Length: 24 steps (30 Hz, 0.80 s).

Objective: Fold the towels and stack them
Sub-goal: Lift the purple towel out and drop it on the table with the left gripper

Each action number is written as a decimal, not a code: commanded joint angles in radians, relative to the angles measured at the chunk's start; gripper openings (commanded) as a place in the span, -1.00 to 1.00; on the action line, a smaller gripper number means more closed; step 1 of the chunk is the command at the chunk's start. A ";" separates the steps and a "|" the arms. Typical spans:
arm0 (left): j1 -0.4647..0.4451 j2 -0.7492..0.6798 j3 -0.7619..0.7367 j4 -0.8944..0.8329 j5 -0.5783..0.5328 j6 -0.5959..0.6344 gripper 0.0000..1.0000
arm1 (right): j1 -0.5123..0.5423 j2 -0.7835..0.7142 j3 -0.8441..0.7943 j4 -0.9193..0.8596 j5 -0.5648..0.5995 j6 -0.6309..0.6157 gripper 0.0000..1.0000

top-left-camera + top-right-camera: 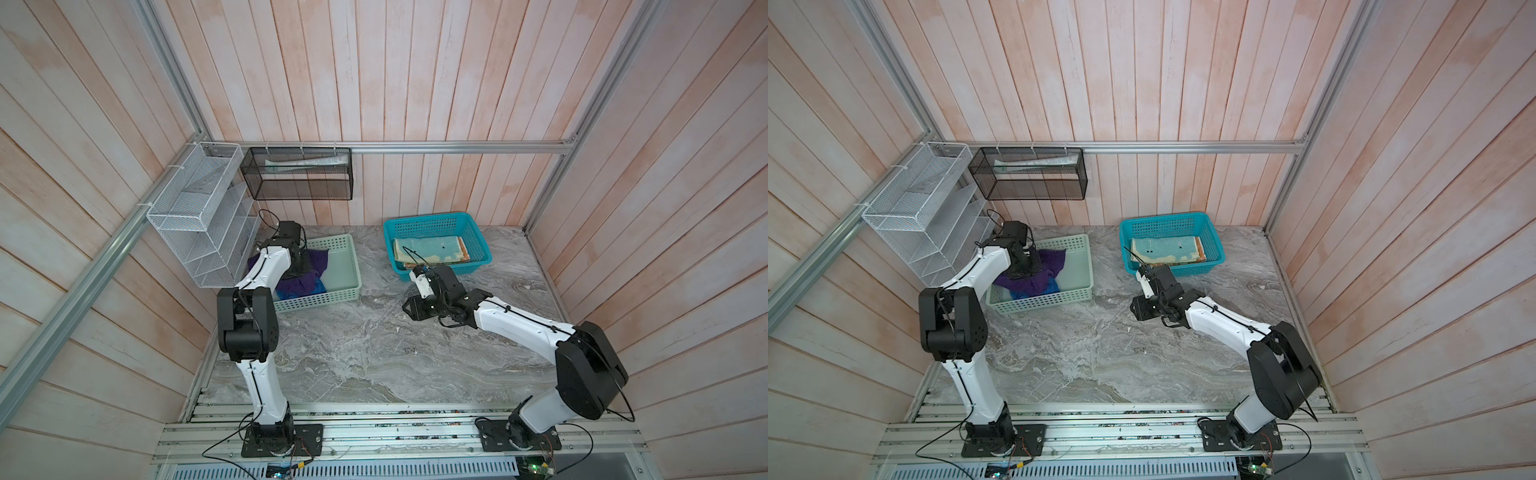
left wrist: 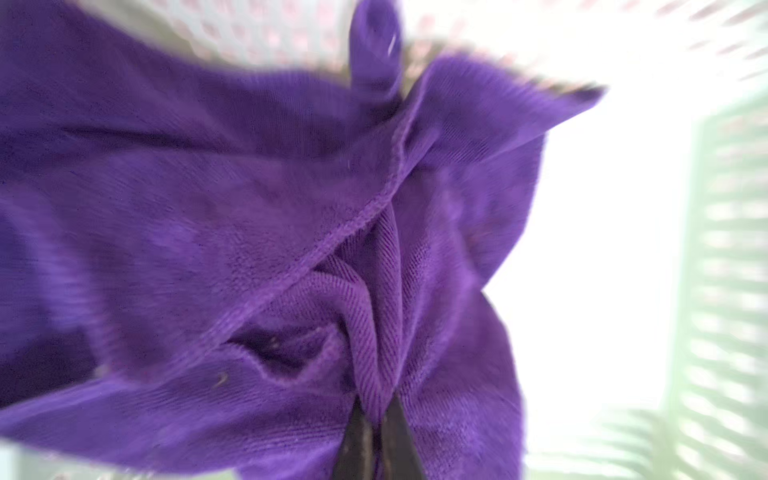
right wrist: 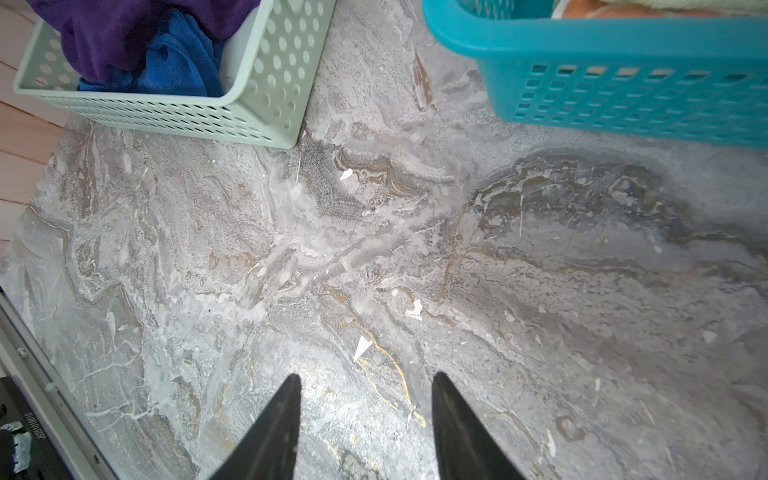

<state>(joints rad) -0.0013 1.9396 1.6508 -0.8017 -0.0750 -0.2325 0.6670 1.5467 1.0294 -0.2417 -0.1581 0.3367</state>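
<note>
Tabletop of grey marble pattern [image 1: 374, 353] carries two perforated baskets, set well apart. In the mint-green plastic basket [image 1: 320, 300] at the left, the left gripper [image 2: 375, 409] is pinched tight on a bunched fold of the plain purple terry towel [image 2: 187, 232], which lies crumpled over the royal blue terry towel [image 3: 178, 62], both inside the basket. The teal plastic basket [image 1: 428, 226] at the right holds the folded teal towel [image 1: 1167, 247] flat atop an orange-peach towel [image 1: 1202, 250], of which only the edge shows. The right gripper [image 3: 366, 375] hangs over bare marble just in front of that basket — jaws apart, nothing between them.
</note>
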 commanded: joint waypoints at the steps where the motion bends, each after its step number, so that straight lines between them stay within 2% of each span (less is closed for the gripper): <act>1: -0.028 -0.140 0.151 -0.033 0.048 0.019 -1.00 | 0.005 -0.054 0.001 -0.017 0.030 0.000 0.02; 5: -0.086 -0.221 0.301 -0.082 0.057 0.044 -1.00 | 0.005 -0.088 -0.024 -0.005 0.038 0.011 0.01; 9: -0.144 -0.273 0.386 -0.097 0.039 0.055 -1.00 | 0.005 -0.104 -0.042 0.002 0.038 0.020 0.01; 14: -0.188 -0.283 0.492 -0.116 0.119 0.026 -1.00 | 0.005 -0.124 -0.048 -0.009 0.052 0.024 0.01; 20: -0.337 -0.286 0.616 -0.071 0.203 0.034 -1.00 | 0.005 -0.166 -0.059 -0.005 0.070 0.038 0.00; 24: -0.478 -0.292 0.653 -0.036 0.270 0.055 -1.00 | 0.005 -0.220 -0.073 -0.001 0.087 0.053 0.00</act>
<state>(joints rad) -0.4179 1.6615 2.2608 -0.8890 0.1112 -0.2024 0.6670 1.3693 0.9741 -0.2398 -0.1020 0.3698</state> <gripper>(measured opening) 0.051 0.502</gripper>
